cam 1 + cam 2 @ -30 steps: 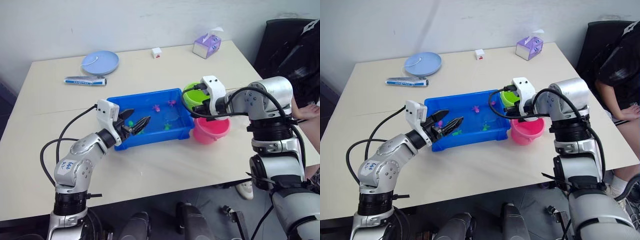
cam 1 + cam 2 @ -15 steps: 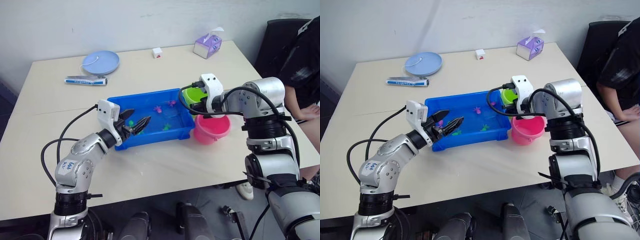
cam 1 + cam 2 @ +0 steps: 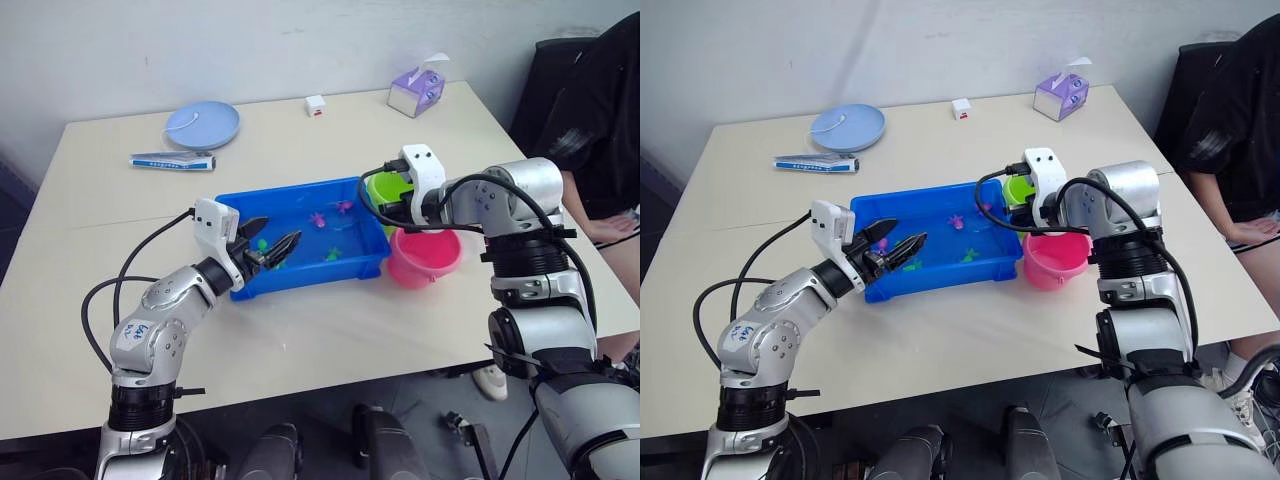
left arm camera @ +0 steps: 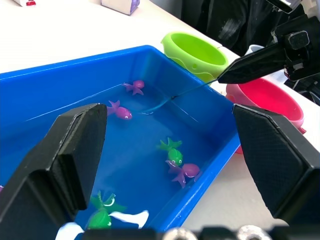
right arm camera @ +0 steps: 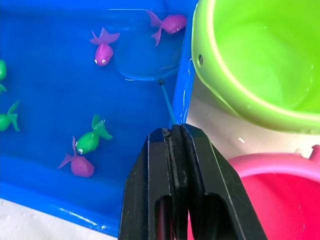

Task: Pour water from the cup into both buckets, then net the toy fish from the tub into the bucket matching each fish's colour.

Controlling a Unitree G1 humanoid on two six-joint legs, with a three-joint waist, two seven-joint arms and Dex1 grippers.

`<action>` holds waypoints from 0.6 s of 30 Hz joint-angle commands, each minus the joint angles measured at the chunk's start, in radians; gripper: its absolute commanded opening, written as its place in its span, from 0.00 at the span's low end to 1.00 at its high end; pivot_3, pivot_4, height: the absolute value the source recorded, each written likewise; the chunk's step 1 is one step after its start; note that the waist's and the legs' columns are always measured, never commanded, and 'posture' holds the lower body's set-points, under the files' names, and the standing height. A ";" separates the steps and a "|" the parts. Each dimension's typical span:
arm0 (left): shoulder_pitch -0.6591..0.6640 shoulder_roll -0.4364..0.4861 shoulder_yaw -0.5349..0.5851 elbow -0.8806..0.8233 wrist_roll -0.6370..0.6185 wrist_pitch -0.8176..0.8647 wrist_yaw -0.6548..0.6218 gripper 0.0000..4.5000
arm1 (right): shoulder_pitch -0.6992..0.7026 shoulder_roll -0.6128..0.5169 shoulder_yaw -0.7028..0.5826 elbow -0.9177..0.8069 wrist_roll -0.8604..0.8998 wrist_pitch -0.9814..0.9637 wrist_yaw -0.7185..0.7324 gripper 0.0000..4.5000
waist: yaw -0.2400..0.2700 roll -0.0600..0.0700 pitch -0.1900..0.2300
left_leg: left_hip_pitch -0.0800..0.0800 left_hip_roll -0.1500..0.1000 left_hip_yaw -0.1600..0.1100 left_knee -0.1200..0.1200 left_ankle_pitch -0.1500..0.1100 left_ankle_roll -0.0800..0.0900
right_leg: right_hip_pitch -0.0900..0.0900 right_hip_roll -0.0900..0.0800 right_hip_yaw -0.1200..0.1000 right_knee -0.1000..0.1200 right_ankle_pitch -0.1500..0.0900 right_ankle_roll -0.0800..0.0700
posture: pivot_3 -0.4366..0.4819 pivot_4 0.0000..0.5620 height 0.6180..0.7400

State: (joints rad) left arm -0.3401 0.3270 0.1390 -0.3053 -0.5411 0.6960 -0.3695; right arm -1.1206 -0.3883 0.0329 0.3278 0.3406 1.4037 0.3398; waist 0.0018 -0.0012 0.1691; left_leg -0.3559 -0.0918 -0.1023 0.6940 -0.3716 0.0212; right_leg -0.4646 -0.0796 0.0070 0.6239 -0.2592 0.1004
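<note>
On the pale table, the right gripper clamps the net handle, hoop dipped in the tub near a pink fish, while the left gripper hovers open; a slow scoop beneath the fish should serve best.

Lighting's bright and even, pretty soft, seems to come from overhead. Shadows under the blue tub on the table are faint. Little white glints on the water and the green bucket rim. Up close, the black fingers go a bit blurry.
</note>
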 commanded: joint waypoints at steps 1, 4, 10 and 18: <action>-0.004 0.000 0.004 -0.021 0.002 -0.024 0.000 0.95 | -0.012 -0.024 -0.010 -0.006 -0.041 -0.038 -0.024 0.17 | 0.000 0.000 0.000 | 0.000 0.000 0.000 0.000 0.000 0.000 | 0.000 0.000 0.000 0.000 0.000 0.000 | 0.48 0.27 1.00; -0.004 0.001 0.004 -0.019 0.003 -0.026 -0.001 0.95 | -0.010 -0.024 -0.008 -0.018 -0.045 -0.058 -0.023 0.17 | 0.000 0.000 0.000 | 0.000 0.000 0.000 0.000 0.000 0.000 | 0.000 0.000 0.000 0.000 0.000 0.000 | 0.48 0.27 1.00; -0.009 0.001 0.002 -0.014 0.004 -0.029 -0.003 0.95 | 0.002 -0.033 0.007 -0.068 -0.050 -0.092 -0.015 0.17 | -0.002 0.000 0.000 | 0.000 0.000 0.000 0.000 0.000 0.000 | 0.000 0.000 0.000 0.000 0.000 0.000 | 0.48 0.27 1.00; -0.013 0.004 -0.006 -0.008 0.005 -0.033 -0.010 0.95 | 0.054 -0.062 0.037 -0.204 -0.038 -0.076 0.015 0.17 | -0.001 0.000 0.000 | 0.000 0.000 0.000 0.000 0.000 0.000 | 0.000 0.000 0.000 0.000 0.000 0.000 | 0.48 0.27 1.00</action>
State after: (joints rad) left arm -0.3418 0.3273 0.1357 -0.3006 -0.5401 0.6827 -0.3718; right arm -1.0579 -0.4240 0.0790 0.1802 0.3183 1.3338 0.3606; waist 0.0011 -0.0011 0.1692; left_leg -0.3561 -0.0916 -0.1024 0.6939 -0.3716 0.0212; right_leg -0.4647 -0.0795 0.0071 0.6236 -0.2592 0.1004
